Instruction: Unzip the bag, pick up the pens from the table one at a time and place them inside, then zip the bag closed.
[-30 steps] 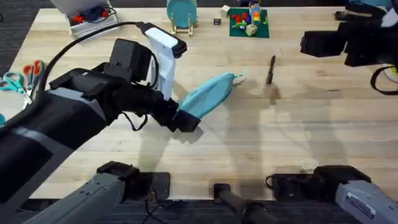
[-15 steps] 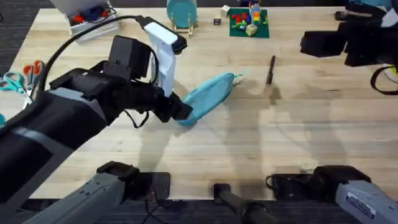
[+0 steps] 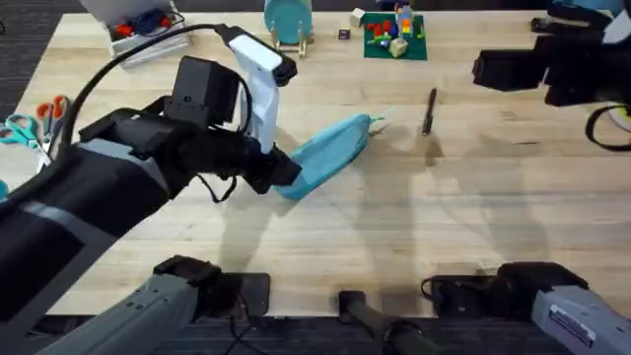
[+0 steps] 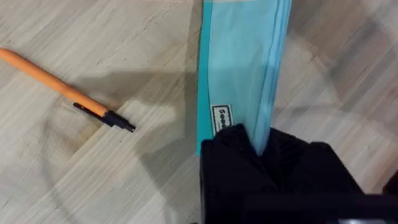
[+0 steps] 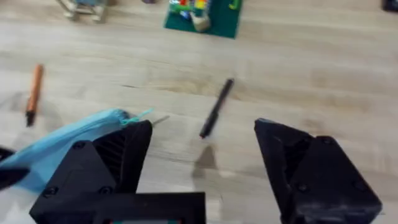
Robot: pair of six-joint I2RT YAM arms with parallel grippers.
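Note:
The light-blue bag (image 3: 333, 148) lies slanted in the middle of the table (image 3: 444, 217), its pull tab end toward the far right. My left gripper (image 3: 283, 177) is shut on the bag's near-left end; in the left wrist view the black fingers (image 4: 261, 149) pinch the fabric of the bag (image 4: 239, 62) along its seam. An orange pen (image 4: 59, 87) lies on the wood just beside the bag, also seen as the orange pen (image 5: 33, 93). The black pen (image 3: 430, 108) lies right of the bag. My right gripper (image 5: 202, 162) hangs open above the table's far right, to the right of the black pen (image 5: 216, 109).
A teal disc on a wooden stand (image 3: 288, 22), a green plate with small toys (image 3: 394, 37) and a white tray (image 3: 138, 25) line the far edge. Scissors (image 3: 39, 116) lie at the left edge. Bare wood stretches in front of the bag.
My left gripper has closed on the bag's near end. The right arm has barely moved.

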